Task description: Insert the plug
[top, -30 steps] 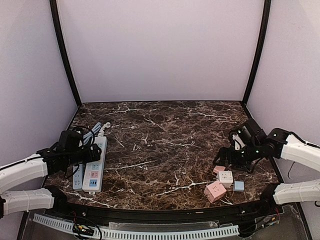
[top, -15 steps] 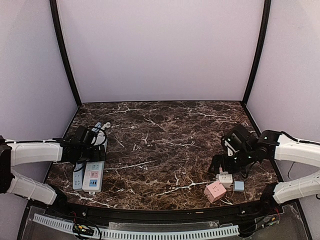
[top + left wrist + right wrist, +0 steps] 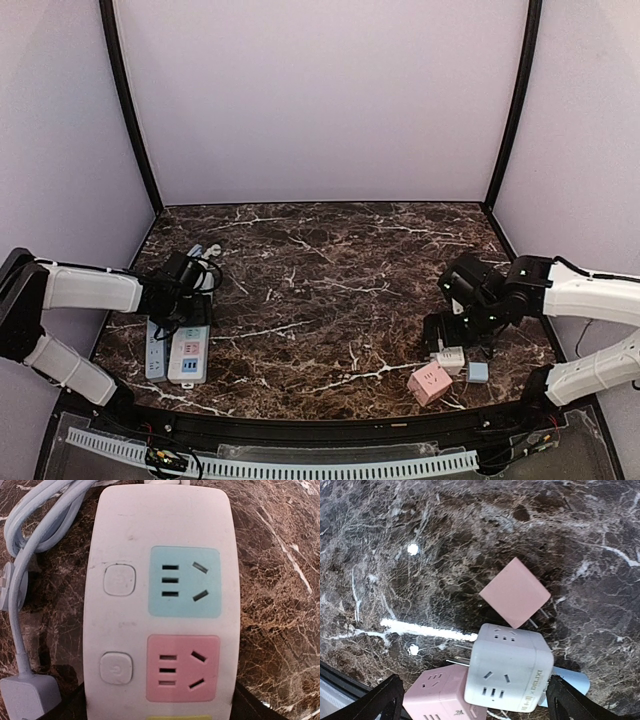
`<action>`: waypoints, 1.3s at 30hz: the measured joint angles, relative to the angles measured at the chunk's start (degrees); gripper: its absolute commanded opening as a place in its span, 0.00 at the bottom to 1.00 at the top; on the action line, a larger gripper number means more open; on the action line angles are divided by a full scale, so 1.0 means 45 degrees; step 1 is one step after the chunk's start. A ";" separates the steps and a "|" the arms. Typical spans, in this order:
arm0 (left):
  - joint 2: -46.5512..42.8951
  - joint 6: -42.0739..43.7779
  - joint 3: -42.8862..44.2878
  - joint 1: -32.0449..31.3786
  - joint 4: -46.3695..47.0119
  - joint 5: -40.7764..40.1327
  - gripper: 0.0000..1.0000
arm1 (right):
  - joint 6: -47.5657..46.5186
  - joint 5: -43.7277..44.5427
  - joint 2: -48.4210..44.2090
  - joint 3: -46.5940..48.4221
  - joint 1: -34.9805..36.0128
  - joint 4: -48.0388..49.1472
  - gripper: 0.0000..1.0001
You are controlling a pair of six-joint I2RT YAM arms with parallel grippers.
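Marble, dark and veined, makes the table (image 3: 330, 290), and the task's things lie at its two ends. The plug I take to be the white cube adapter (image 3: 510, 667), whose prongs stick out sideways. It lies at the near right, well apart from the white power strip (image 3: 160, 525) at the near left. The right gripper (image 3: 477, 702) hangs over the cube with fingers spread wide, holding nothing. The left gripper (image 3: 180, 308) sits low over the strip, a finger close along each long edge; whether they already pinch it I cannot tell.

The likeliest trouble is crowding. The white cube touches the pink cube (image 3: 442, 697) and sits just beside the small pink block (image 3: 515, 592) and the pale blue adapter (image 3: 570, 680), so closing fingers may catch a neighbour or shove the cube askew. Its prongs point sideways (not downward), so it would need turning before it meets a socket, and a skewed grip could make the pins miss the slots. If the strip is not held firm, pressing could slide it against the second strip (image 3: 155, 358) beside it.

Counted: four adapters, two power strips, two grippers. On the white strip the wrist view shows a blue socket (image 3: 184, 582), a pink socket (image 3: 182, 669), the edge of a yellow socket (image 3: 180, 717) and two buttons (image 3: 119, 580)
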 measured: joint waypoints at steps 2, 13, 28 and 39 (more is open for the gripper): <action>0.0034 0.0049 0.0024 0.0000 0.0053 0.0005 0.69 | 0.0121 0.0389 -0.0165 0.0097 0.0005 -0.0253 0.99; 0.0248 0.0321 0.0073 -0.0024 0.0529 0.0223 0.60 | 0.0243 0.0869 -0.0005 -0.0121 0.0024 -0.0627 0.99; 0.2370 0.1627 0.1991 -0.1681 0.1719 0.1214 0.59 | 0.0525 0.0782 0.0053 -0.0651 0.0039 0.0058 0.99; 0.5265 0.1656 0.5212 -0.2866 0.1967 0.1438 0.60 | 0.0631 0.0709 0.0267 -0.1141 0.0087 0.0641 0.90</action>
